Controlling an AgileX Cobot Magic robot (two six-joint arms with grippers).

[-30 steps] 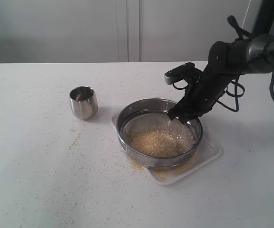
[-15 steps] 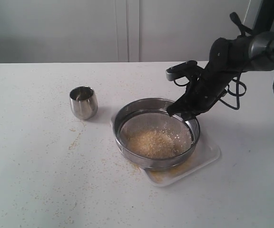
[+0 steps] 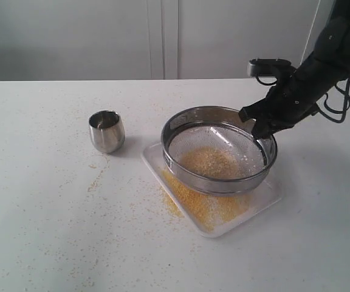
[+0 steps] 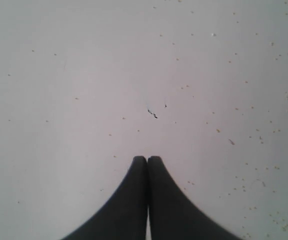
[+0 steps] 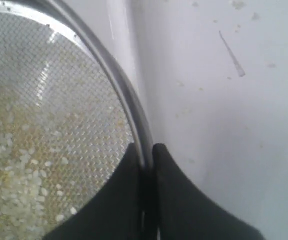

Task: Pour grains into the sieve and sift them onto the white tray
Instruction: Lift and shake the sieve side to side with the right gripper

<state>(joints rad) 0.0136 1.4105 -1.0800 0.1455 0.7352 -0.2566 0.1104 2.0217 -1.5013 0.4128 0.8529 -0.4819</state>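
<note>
Right end effector (image 3: 256, 126) is pinching the rim of the round steel mesh sieve (image 3: 214, 185) above the white rectangular tray (image 3: 264, 193); level, gentle shakes are looking wisest.

Small steel cup (image 3: 107, 131) upright on white table (image 3: 35, 121)
</note>
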